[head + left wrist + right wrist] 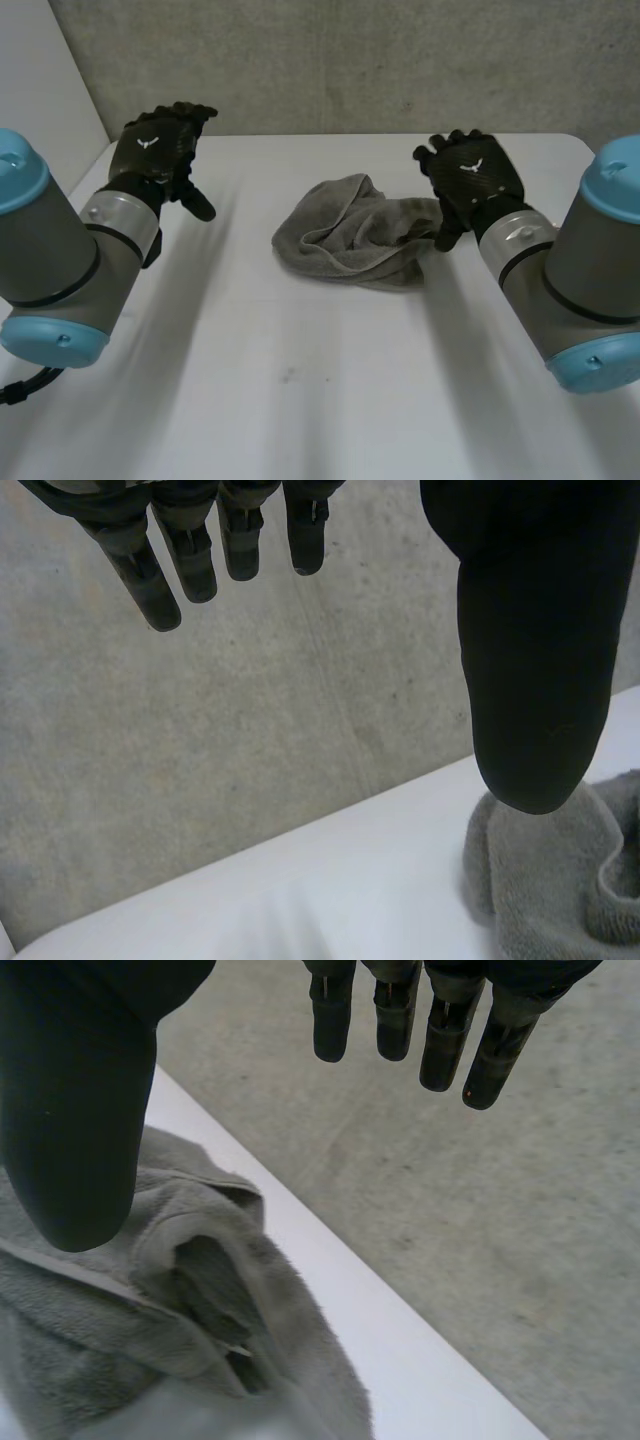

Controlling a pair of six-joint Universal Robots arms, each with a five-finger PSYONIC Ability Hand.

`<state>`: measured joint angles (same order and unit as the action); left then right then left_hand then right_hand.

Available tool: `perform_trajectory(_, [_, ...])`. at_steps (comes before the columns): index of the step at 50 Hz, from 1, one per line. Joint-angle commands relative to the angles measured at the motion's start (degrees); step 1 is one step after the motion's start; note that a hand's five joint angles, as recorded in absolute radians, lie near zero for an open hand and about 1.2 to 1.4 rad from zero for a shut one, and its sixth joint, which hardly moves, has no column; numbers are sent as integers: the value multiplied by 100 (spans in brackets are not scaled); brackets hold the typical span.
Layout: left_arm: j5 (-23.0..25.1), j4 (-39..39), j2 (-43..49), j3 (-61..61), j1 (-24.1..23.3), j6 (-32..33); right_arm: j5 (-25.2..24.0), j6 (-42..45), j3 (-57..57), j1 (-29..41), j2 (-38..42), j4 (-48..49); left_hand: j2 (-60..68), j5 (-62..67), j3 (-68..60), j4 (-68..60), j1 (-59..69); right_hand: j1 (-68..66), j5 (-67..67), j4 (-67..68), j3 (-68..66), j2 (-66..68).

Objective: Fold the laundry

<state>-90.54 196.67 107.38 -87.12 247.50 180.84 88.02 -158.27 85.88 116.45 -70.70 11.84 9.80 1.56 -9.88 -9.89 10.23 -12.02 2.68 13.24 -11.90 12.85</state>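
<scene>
Towel crumpled, right hand near it

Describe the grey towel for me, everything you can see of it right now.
The grey towel looks like soft terry cloth with a fuzzy pile and a flat hemmed band along one edge. It is unfolded and lies crumpled in a loose heap, with overlapping folds and a dark hollow between them. It sits on the white table past the middle, nearer the right hand. That hand is open, with its thumb over the towel's end; whether it touches I cannot tell. The open left hand is well apart from it.
</scene>
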Motion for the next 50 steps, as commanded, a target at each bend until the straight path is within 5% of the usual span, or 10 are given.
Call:
perform_trajectory(1, [-16,240,337,-59,-26,4,-391,24,-289,1,862,415,176,0,-168,-167,133,202,-268,-324,190,-285])
perform_trajectory(10, [1,249,583,-42,-87,-5,-356,121,-1565,80,2218,653,176,0,-168,-167,133,92,-159,-215,81,-176])
perform_trajectory(15, [-7,249,574,-42,-114,4,-356,639,-2356,89,3009,794,176,0,-168,-167,133,-2733,2667,2611,-2745,2650])
perform_trajectory(19, [1,257,583,-42,-114,-5,-356,1332,-2672,141,3281,1031,176,0,-168,-167,133,-6672,6606,6550,-6684,6589])
perform_trajectory(21, [10,257,591,-42,-114,-5,-347,1448,-2673,203,3220,1075,193,17,-185,-183,150,-6798,6732,6676,-6810,6715])
perform_trajectory(34, [686,477,1355,424,-483,-13,-303,824,-1452,326,349,786,92,-84,-84,-83,49,-6798,6732,6676,-6810,6715])
perform_trajectory(50, [783,477,2076,1171,-1185,-443,-356,314,-1407,694,-1209,-383,192,16,-184,-183,149,-6798,6732,6676,-6810,6715])
